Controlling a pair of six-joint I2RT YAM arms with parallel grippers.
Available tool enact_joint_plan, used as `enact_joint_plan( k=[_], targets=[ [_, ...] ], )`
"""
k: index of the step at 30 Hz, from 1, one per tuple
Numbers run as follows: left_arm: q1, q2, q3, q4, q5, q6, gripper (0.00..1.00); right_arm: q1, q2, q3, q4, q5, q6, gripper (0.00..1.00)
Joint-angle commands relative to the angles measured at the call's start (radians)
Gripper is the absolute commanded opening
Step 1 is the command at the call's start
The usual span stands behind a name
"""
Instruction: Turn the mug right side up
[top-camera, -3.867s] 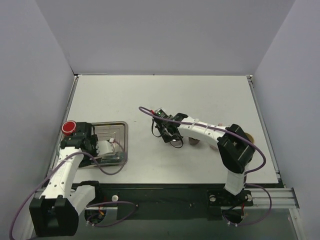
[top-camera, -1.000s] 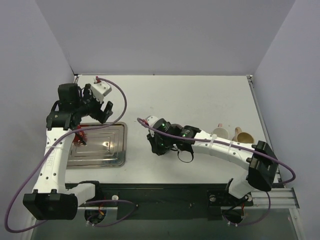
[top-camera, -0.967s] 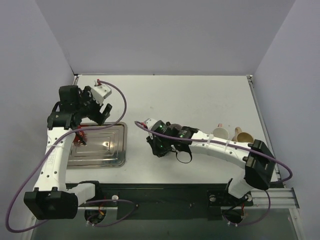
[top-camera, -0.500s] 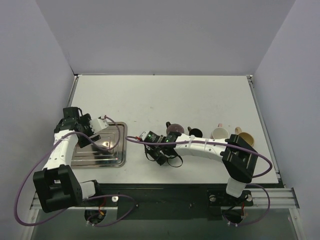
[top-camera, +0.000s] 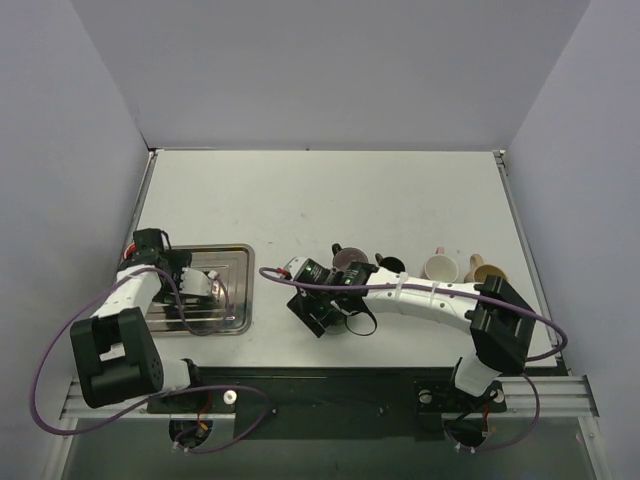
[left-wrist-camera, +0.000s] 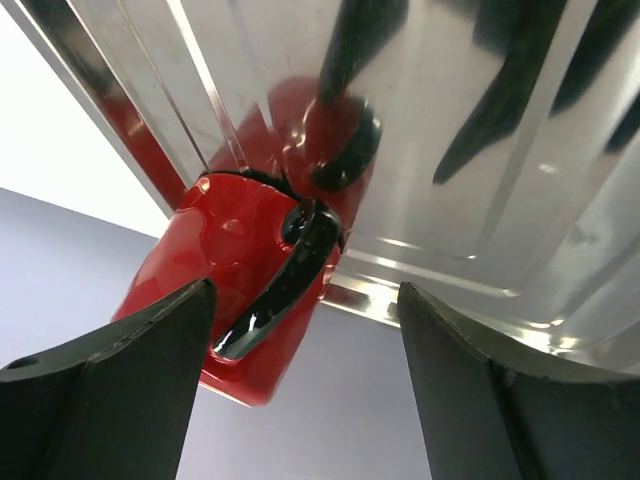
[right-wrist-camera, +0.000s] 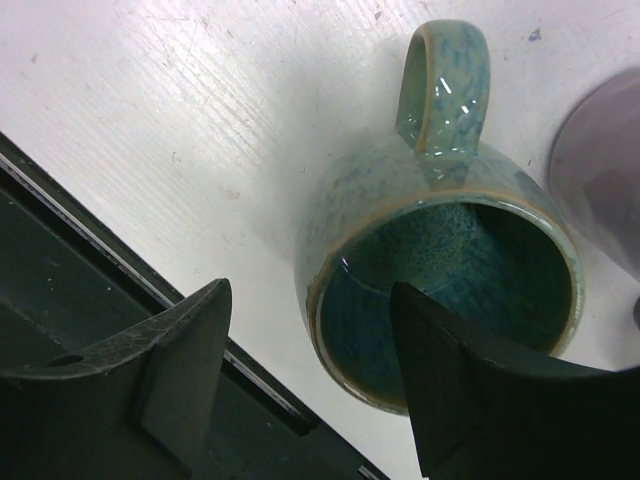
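Mugs sit under both your hands: the right hand (right-wrist-camera: 310, 292) hangs wide open and empty over the teal mug (right-wrist-camera: 440, 275), which stands mouth up on the table (right-wrist-camera: 150, 90) close to the near edge, just beside a purple mug (right-wrist-camera: 605, 170). Your left hand (left-wrist-camera: 305, 290) is even wider open with nothing in it (fingers clear on either side), facing the red mug (left-wrist-camera: 225, 250) at the steel tray's (left-wrist-camera: 480, 150) left edge; which way up that one sits is unclear.
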Motion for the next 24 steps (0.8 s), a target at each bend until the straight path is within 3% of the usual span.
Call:
enact_joint_plan(
  k=[1, 6, 10, 12, 15, 19, 24],
  targets=[
    [0.018, 0.035, -0.021, 0.166, -0.06, 0.156, 0.8, 0.01, -0.084, 0.026, -0.046, 0.025, 0.007, 0.61],
    [0.035, 0.074, -0.087, 0.308, -0.091, 0.277, 0.69, 0.01, -0.118, 0.022, -0.053, 0.026, 0.001, 0.61],
    [0.036, 0.062, -0.124, 0.418, 0.002, 0.296, 0.35, 0.01, -0.13, 0.018, -0.053, 0.022, 0.009, 0.61],
    [0.038, 0.033, -0.132, 0.424, 0.046, 0.297, 0.0, 0.015, -0.138, 0.019, -0.051, 0.017, 0.009, 0.61],
    [0.032, -0.05, -0.129, 0.385, 0.14, 0.285, 0.0, 0.018, -0.156, 0.023, -0.057, 0.023, 0.007, 0.61],
    [-0.002, -0.144, -0.046, 0.268, 0.264, 0.124, 0.0, 0.019, -0.188, 0.029, -0.06, 0.026, 0.006, 0.61],
    [-0.056, -0.182, 0.258, -0.029, 0.525, -0.44, 0.0, 0.021, -0.257, 0.035, -0.053, 0.052, 0.013, 0.61]
  ],
)
